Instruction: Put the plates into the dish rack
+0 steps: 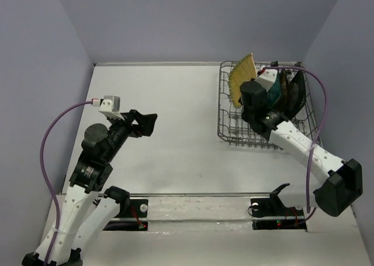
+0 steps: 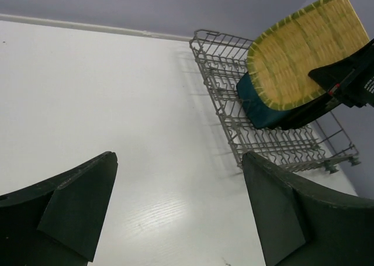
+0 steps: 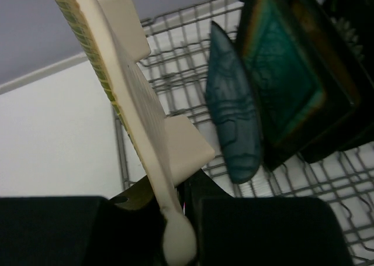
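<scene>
My right gripper (image 3: 175, 222) is clamped on the rim of the yellow plate (image 3: 131, 99), pinching it edge-on so the plate stands nearly upright. From above, the plate sits at the left end of the rack (image 1: 227, 111), its ribbed face turned out toward the open table (image 1: 175, 102). To its right the teal plate (image 3: 234, 125) stands on edge in the rack, just beside it but apart, and behind that the rimmed teal plate (image 3: 280, 85) leans with darker plates at its back. My left gripper (image 1: 146, 123) hangs over the bare table with its jaws spread wide and nothing between them.

I judge this to be the seating of the last plate. The arm hides the plate's lower edge, so I can't tell whether it has dropped between the tines (image 2: 274, 138) or only hovers over them. What I want here is a straight, slow descent along the plate's own plane, matching the lean of the teal plate so the two don't knock. I'd let go only once the rim bears on the wire and a tine backs the plate on each side. Then I'd draw the fingers out and away from the rack, not sideways, since a sideways pull could tip the plate into its neighbour. The left arm should stay clear.
</scene>
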`<state>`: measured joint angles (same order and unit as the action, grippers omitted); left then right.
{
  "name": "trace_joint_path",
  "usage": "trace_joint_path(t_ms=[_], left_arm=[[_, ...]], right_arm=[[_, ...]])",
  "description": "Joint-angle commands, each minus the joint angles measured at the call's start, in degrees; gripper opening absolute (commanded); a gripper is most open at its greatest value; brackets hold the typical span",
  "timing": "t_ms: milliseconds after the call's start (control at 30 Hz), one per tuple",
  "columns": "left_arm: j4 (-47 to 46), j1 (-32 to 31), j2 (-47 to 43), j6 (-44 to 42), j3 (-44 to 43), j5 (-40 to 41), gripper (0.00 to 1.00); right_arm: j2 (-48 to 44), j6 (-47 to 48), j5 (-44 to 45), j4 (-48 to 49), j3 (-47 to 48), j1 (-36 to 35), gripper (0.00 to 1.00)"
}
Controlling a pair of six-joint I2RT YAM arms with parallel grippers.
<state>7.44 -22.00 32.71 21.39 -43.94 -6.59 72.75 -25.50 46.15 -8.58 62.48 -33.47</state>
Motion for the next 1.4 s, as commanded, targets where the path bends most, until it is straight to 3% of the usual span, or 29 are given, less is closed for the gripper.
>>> trace_joint_path(t_ms=[0, 200, 633, 1133, 1367], left_arm=[[2.3, -1.5, -1.4, -6.6, -2.0, 5.5, 0.99], [1.5, -3.5, -2.8, -6.8, -0.4, 5.4, 0.99], [2.1, -7.9, -2.2, -7.1, -0.4, 8.3, 0.99], [2.2, -8.1, -2.2, -6.9, -0.3, 8.6, 0.99], [2.1, -8.0, -1.8, -6.7, -0.2, 8.5, 0.99]], right_arm=[[3.0, 1.6, 13.2, -2.4, 3.9, 2.1, 0.07], [10.6, -1.3, 16.1, -6.9, 8.3, 4.5, 0.07], [20.9, -8.0, 13.4, -10.1, 13.1, 6.7, 0.07], [29.2, -10.6, 10.8, -10.6, 16.4, 6.7, 0.07], [29.6, -14.1, 8.8, -10.8, 13.3, 6.7, 0.07]])
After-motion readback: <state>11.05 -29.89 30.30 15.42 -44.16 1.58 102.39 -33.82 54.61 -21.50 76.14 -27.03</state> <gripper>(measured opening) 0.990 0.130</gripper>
